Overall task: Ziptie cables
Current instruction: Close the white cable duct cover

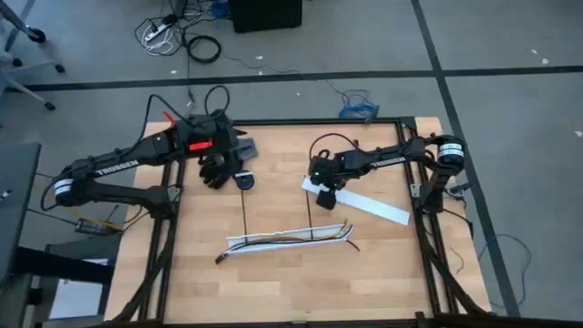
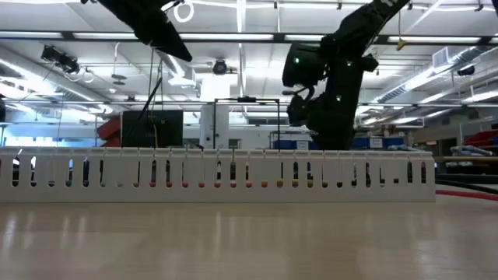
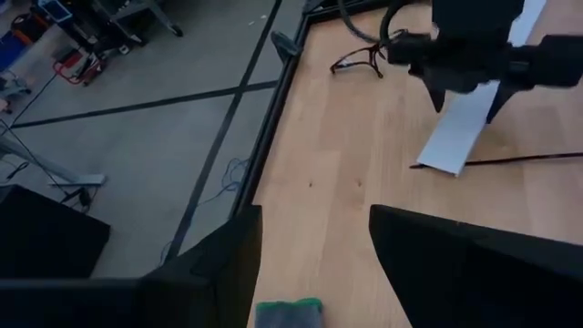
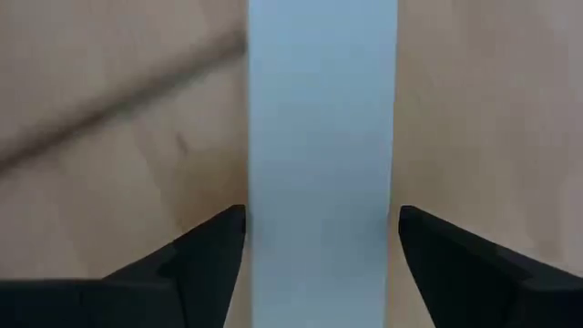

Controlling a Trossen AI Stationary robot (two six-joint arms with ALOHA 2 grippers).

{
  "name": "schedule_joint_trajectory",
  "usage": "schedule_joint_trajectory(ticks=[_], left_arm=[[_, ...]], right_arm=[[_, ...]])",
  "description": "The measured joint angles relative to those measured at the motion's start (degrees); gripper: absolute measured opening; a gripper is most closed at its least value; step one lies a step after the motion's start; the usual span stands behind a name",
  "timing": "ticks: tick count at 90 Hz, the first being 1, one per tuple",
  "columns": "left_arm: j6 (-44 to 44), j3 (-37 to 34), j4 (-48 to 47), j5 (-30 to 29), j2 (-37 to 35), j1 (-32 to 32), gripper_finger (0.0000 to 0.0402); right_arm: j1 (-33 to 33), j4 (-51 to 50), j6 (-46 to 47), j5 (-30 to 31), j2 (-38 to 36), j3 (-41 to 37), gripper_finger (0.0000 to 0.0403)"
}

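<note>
The cables [image 1: 290, 239] are thin wires lying along a long white slotted channel [image 2: 218, 175] near the table's middle, their ends [image 1: 350, 233] sticking out. Coloured bits show through the slots. A thin black ziptie [image 1: 246, 211] lies flat on the table, running from near my left gripper to the channel. A second black strap [image 1: 313, 215] lies beside it. My left gripper [image 1: 217, 173] hangs open above the far left of the table with nothing in it. My right gripper [image 4: 322, 237] is open, pointing down over a flat white strip [image 1: 357, 202]. My right gripper comes from above, pointing down, its fingers [image 4: 214, 246] lying across the flat white strip, one at each long edge [image 4: 264, 228]. The strip lies flat on the table. Whether the fingers touch its edges cannot be told.
A small black round part [image 1: 243, 180] lies by my left gripper. A dark grey piece [image 1: 246, 148] sits at the far edge. A black frame [image 1: 419, 210] runs round the wooden table. There is bare wood [image 1: 291, 282] between the channel and the near edge.
</note>
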Motion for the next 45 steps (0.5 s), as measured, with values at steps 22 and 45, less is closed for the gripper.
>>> schedule_joint_trajectory(ticks=[22, 45], left_arm=[[0.0, 0.0, 0.2, 0.0, 0.0, 0.0, 0.0198], [-0.1, 0.0, 0.1, 0.0, 0.0, 0.0, 0.0198]], right_arm=[[0.3, 0.5, 0.0, 0.0, 0.4, 0.0, 0.0280], [0.4, 0.3, 0.0, 0.0, 0.4, 0.0, 0.0242]])
